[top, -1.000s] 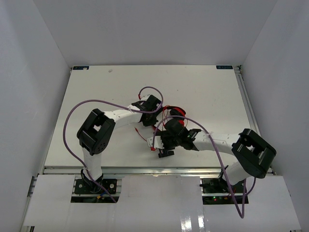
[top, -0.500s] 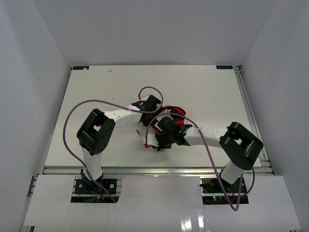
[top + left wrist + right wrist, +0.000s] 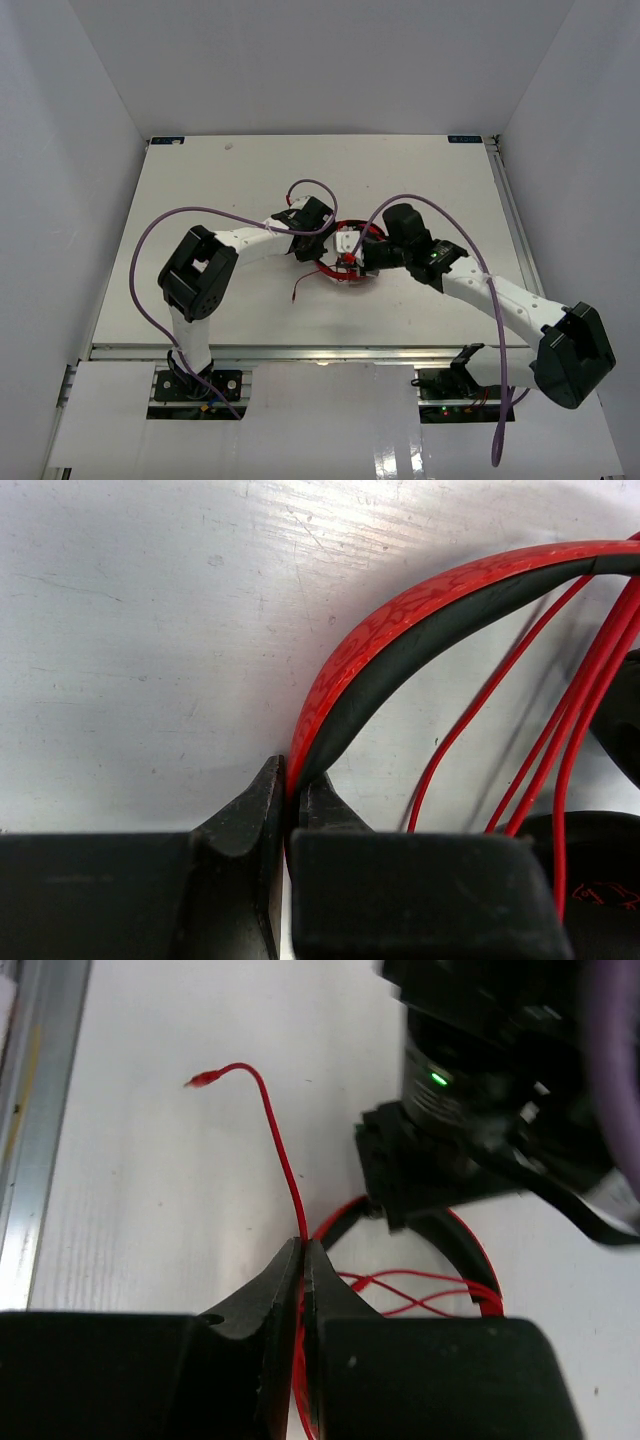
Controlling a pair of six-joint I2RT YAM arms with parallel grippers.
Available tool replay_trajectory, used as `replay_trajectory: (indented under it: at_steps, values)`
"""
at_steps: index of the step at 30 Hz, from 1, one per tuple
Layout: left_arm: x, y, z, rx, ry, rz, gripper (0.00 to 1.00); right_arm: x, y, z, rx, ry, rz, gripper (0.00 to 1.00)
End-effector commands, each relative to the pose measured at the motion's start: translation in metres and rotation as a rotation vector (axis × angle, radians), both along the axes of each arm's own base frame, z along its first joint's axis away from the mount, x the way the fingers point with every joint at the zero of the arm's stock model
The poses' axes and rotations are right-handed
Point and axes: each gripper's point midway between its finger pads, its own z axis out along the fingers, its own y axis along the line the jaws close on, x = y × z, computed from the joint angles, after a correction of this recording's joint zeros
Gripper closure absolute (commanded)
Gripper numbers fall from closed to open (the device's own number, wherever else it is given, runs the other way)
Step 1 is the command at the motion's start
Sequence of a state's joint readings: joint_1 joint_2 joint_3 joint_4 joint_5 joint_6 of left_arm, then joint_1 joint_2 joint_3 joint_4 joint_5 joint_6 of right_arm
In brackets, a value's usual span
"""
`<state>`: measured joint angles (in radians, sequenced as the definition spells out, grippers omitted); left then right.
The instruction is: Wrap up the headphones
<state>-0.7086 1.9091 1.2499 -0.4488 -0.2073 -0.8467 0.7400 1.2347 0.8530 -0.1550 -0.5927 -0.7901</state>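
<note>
White tabletop (image 3: pixel 200 190), boxed in by pale walls (image 3: pixel 70 150), carries the headphones (image 3: pixel 347 262) near its middle, right between the two tools. The left gripper (image 3: pixel 288 792) is clamped tight on the headband (image 3: pixel 400 620), which arches away ahead of its tips. Loops of thin red cable (image 3: pixel 560 680) lie to its right. The right gripper (image 3: pixel 303 1255) is pinched closed on that cable, whose free end (image 3: pixel 200 1081) curls out beyond its tips over bare surface, with the table's metal rail (image 3: pixel 30 1110) further off. Only the overhead view shows the broad bare board around both tools. Only the right wrist view shows the left arm's wrist (image 3: pixel 480 1110) close ahead.
</note>
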Motion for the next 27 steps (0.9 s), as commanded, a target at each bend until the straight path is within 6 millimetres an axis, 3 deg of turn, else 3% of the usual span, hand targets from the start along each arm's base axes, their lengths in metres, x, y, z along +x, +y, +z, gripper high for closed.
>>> replay_trajectory:
  at_steps: [1, 11, 22, 27]
  values:
    - [-0.004, -0.002, 0.009, -0.035, 0.005, -0.006, 1.0, 0.025, -0.017, 0.011, 0.111, 0.075, -0.091, 0.92]
    - [-0.007, -0.002, 0.011, -0.048, 0.009, -0.002, 1.0, 0.086, -0.036, -0.01, 0.197, 0.224, -0.457, 0.92]
    - [-0.009, -0.003, 0.01, -0.063, 0.021, -0.001, 1.0, 0.15, -0.09, -0.036, 0.29, 0.339, -0.901, 0.92]
    - [-0.01, -0.003, 0.009, -0.064, 0.023, -0.001, 1.0, 0.158, -0.106, -0.038, 0.354, 0.394, -1.025, 0.92]
